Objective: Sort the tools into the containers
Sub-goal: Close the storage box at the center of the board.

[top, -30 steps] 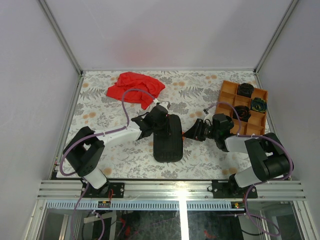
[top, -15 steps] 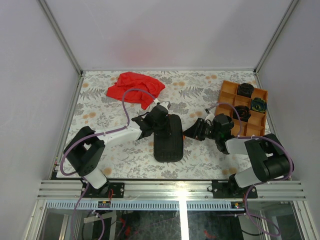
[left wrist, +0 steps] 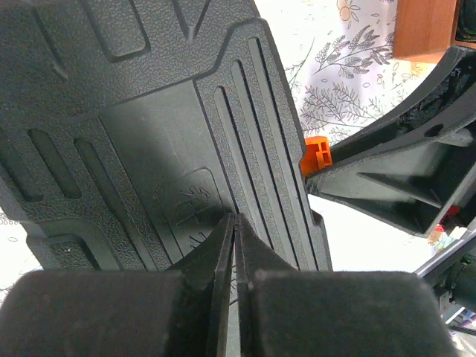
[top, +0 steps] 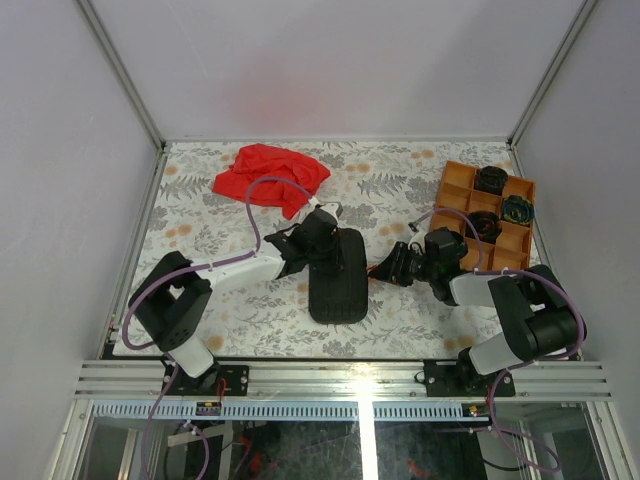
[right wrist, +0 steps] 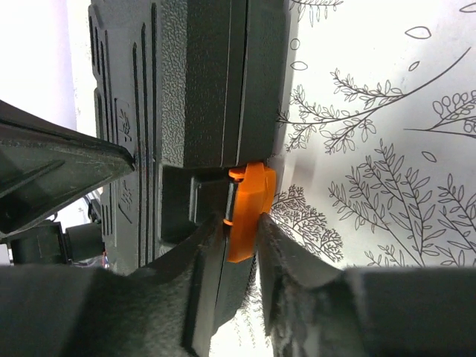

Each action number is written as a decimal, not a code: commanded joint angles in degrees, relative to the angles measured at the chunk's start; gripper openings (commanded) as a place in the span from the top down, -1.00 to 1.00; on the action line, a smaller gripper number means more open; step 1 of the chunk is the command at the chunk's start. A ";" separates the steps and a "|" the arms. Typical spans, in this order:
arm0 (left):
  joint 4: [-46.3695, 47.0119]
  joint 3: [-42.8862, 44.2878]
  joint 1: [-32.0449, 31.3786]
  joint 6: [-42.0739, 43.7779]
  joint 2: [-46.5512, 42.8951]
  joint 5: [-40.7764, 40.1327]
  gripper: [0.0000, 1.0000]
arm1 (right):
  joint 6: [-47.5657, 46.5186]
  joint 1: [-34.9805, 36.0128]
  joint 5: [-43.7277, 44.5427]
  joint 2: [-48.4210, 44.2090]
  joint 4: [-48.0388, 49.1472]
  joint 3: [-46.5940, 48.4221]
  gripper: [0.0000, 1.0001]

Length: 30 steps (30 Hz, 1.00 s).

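The black ribbed tool case (top: 335, 275) lies closed in the middle of the table. My left gripper (top: 322, 240) is shut, and its tips (left wrist: 234, 219) rest on the case lid (left wrist: 149, 134). My right gripper (top: 385, 268) is at the case's right edge, its jaws (right wrist: 239, 223) shut on the orange latch (right wrist: 249, 201), one finger on each side. The left wrist view also shows the latch (left wrist: 315, 152). The orange tray (top: 455, 185) at the back right holds three dark coiled bundles (top: 491, 180), one of them greenish (top: 517, 209). No hand tools show.
A red cloth (top: 272, 175) lies crumpled at the back left, just behind the left arm. The tray stands close behind the right arm's wrist. Grey walls enclose the flowered table on three sides.
The right gripper shifted slightly at the case's right edge, and its jaws narrowed onto the latch. The left gripper stayed shut on the lid.
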 commanded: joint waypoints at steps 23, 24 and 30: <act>-5.13 -1.95 -1.26 0.12 4.89 -1.17 1.00 | -16.00 0.23 9.01 -13.59 -24.21 10.19 0.78; -5.13 -1.99 -1.29 0.12 4.99 -1.33 1.00 | -16.23 0.27 8.75 -13.98 -24.73 10.74 0.78; -4.67 -2.06 -1.22 -0.31 5.45 -0.91 1.00 | -17.10 0.25 5.45 -15.51 -27.75 14.67 0.75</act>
